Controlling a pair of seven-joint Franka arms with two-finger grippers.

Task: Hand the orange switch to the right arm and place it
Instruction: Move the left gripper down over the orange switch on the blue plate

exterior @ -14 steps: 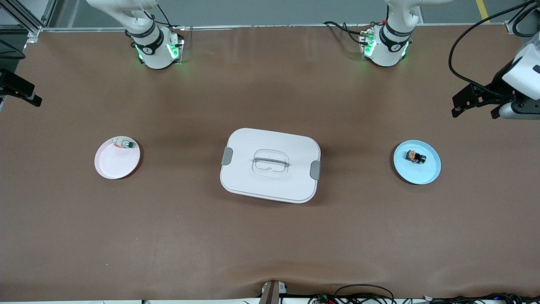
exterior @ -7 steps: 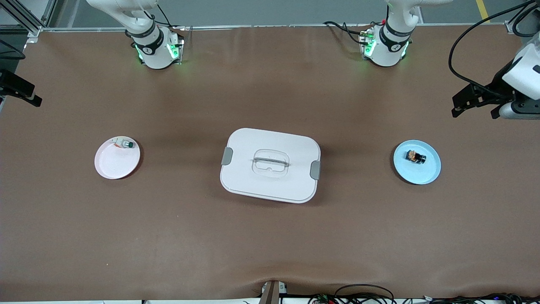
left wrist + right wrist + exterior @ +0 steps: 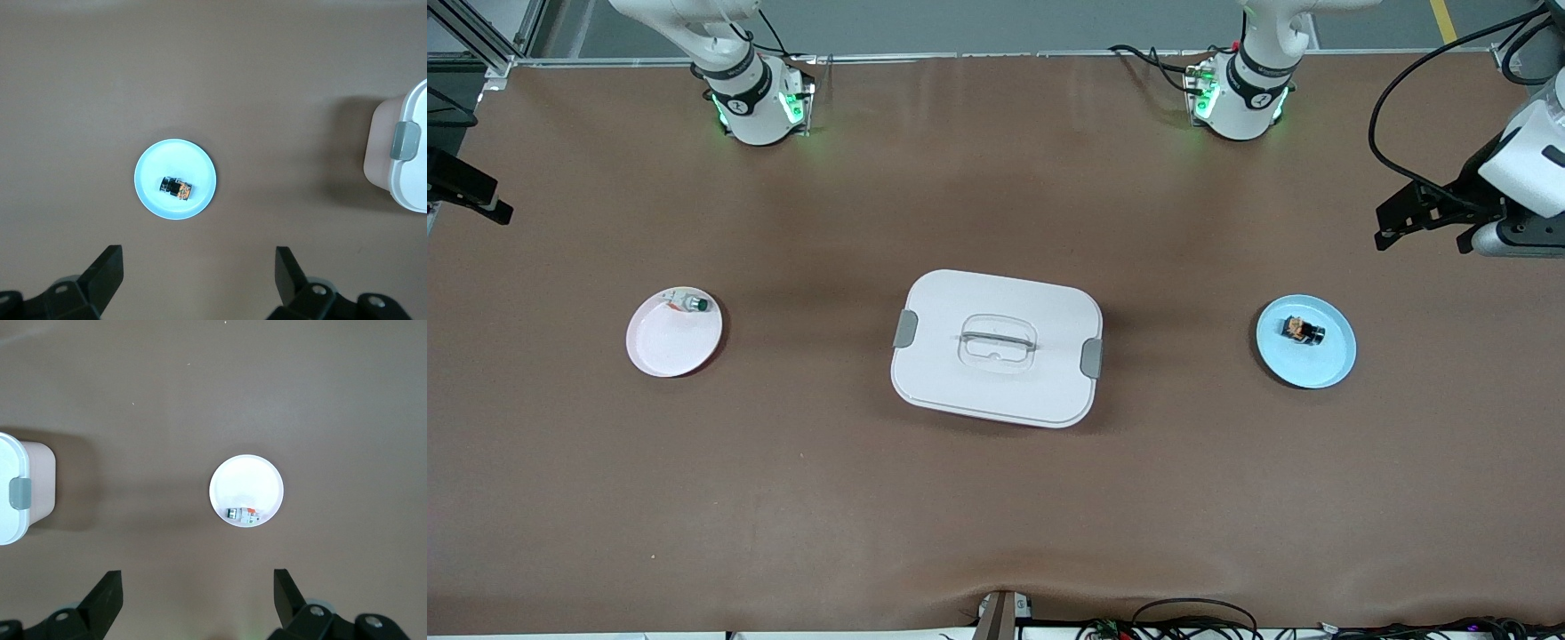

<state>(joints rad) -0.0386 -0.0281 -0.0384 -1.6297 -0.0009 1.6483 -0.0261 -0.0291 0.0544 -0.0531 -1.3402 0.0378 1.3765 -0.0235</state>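
Basically nothing done yet. Right gripper waits high over the pink plate holding a small green-capped piece, jaws wide, empty. White lidded box sits mid-counter. Orange switch lies untouched on the blue plate; left gripper hangs above, released. Pickup, handover, placing all remain.

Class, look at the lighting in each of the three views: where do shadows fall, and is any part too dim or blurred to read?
Front view: even light, a soft shadow beside the white lidded box; the orange switch reads clearly on the blue plate. Left wrist view: the box casts a darker shadow on the table. Right wrist view: similar shadow by the box; the piece on the white plate is small but sharp.
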